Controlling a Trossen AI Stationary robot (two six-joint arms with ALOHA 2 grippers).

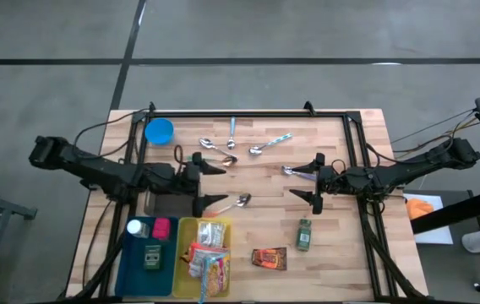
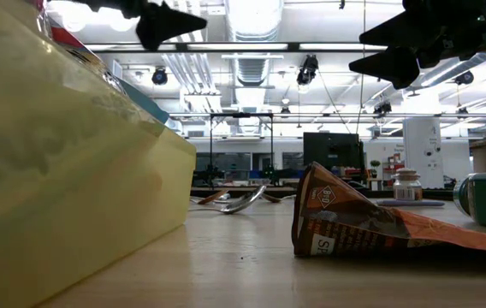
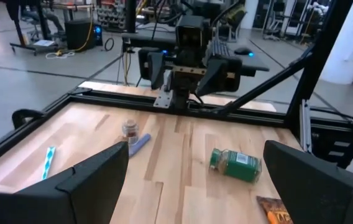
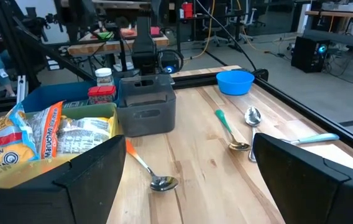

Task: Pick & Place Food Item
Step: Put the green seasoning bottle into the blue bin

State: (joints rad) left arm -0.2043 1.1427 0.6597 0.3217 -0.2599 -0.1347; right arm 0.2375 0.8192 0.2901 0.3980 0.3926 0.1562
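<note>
Though its label is unreadable, we see the green jar (image 1: 305, 234) lying lengthwise toward the far edge of the table; left gripper (image 1: 213, 183) and right gripper (image 1: 313, 177) hover spread.

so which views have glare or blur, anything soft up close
Low view: the yellow bin at the lens is a soft blur, and the ceiling lights glare white, leaving both hands as dark silhouettes; the orange snack packet is sharp. Left wrist view: the left hand's fingers are soft, the green jar clearer. High view: even light, no glare.
</note>
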